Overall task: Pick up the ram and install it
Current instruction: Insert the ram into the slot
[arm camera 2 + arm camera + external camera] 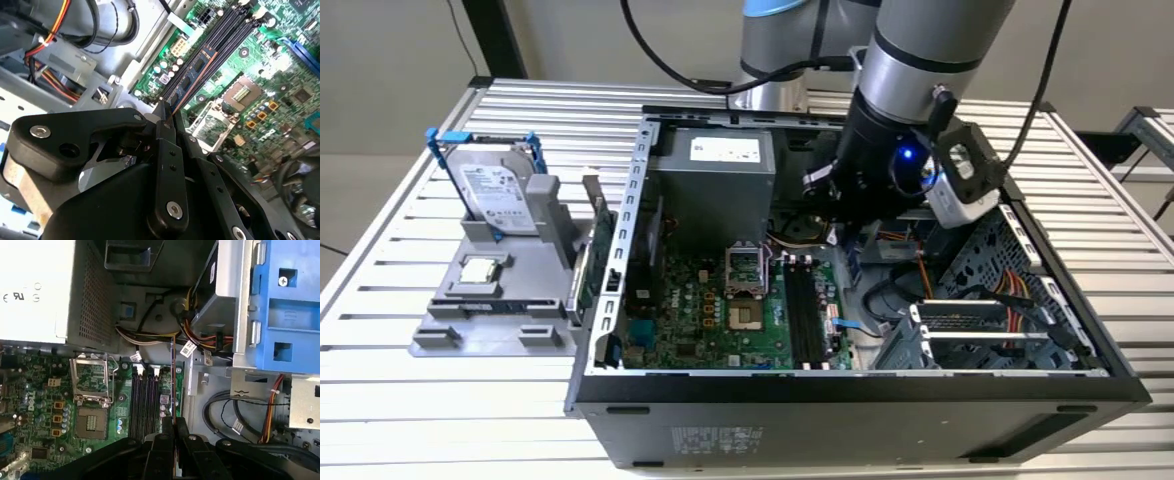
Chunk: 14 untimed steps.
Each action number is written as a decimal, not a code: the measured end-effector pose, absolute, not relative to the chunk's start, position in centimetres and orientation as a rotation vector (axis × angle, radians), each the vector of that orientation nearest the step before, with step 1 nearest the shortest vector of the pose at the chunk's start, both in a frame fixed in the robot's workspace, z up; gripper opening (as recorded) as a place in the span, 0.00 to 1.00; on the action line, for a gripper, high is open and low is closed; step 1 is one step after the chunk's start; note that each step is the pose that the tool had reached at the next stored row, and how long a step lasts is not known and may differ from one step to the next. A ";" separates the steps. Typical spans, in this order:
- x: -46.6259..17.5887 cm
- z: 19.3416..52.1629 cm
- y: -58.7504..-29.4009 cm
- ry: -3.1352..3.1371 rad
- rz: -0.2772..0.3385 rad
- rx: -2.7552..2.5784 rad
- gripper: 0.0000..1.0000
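Gripper [167,111]: fingers [183,434] pressed in on the ram [196,70], pinching it at one end across its flat faces. The stick runs out ahead of the fingertips, chips and label side visible in the second wrist view, thin edge only in the first wrist view.

Ram position: inside the open computer case [854,395], over the motherboard [45,405], close to the black memory slots [145,400]. It appears to sit just to the case-wall side of the slots and roughly parallel to them. Cannot tell whether the lower edge touches a slot; judged not seated.

Notes for the step in hand:
- Line the ram's length up with one slot before lowering; a small skew would likely catch on the slot walls.
- Grip is at one end, so a push may tilt the far end. Keep the stick upright and press evenly.
- Latch state at the slot ends is not readable.

Beyond: empty processor socket [92,385] beside the slots, bundled cables [150,335], then the power supply [35,290].
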<state>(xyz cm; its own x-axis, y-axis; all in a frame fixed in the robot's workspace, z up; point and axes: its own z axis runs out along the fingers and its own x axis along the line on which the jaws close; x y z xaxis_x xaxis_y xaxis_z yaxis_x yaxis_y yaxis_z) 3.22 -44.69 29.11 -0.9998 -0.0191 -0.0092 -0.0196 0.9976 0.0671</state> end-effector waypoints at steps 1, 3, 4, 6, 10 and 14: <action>3.2 28.9 -44.7 3.131 0.105 -0.002 0.00; 3.2 28.6 -44.7 3.129 0.105 0.049 0.00; 3.2 28.4 -44.7 3.129 0.105 0.066 0.00; 3.2 28.2 -44.7 3.126 0.105 0.071 0.00; 3.2 27.6 -44.8 3.122 0.105 0.070 0.00; 3.2 26.8 -45.2 3.122 0.104 0.070 0.00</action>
